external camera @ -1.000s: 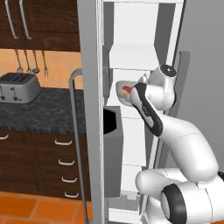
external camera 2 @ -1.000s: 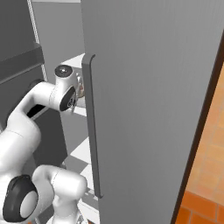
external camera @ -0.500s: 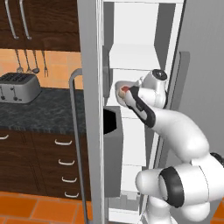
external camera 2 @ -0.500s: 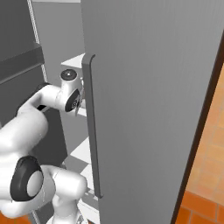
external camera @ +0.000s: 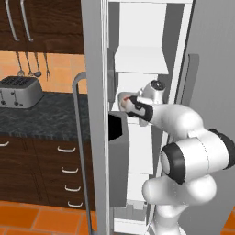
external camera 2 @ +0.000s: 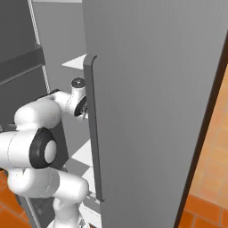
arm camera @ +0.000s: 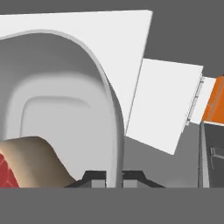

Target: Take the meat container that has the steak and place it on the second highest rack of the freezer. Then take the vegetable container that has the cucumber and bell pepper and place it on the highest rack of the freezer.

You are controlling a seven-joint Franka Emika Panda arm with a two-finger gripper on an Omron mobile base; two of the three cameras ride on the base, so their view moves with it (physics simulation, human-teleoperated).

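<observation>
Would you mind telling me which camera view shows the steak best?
The hand view: the steak lies close up in the tray, red flesh and tan fat rim plain. The left base view shows a small red patch beside the claw. In the right base view the freezer door hides it.

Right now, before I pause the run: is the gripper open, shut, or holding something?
Gripper: shut on the rim of the shallow grey rounded-square meat container carrying the pink-red steak.
</observation>
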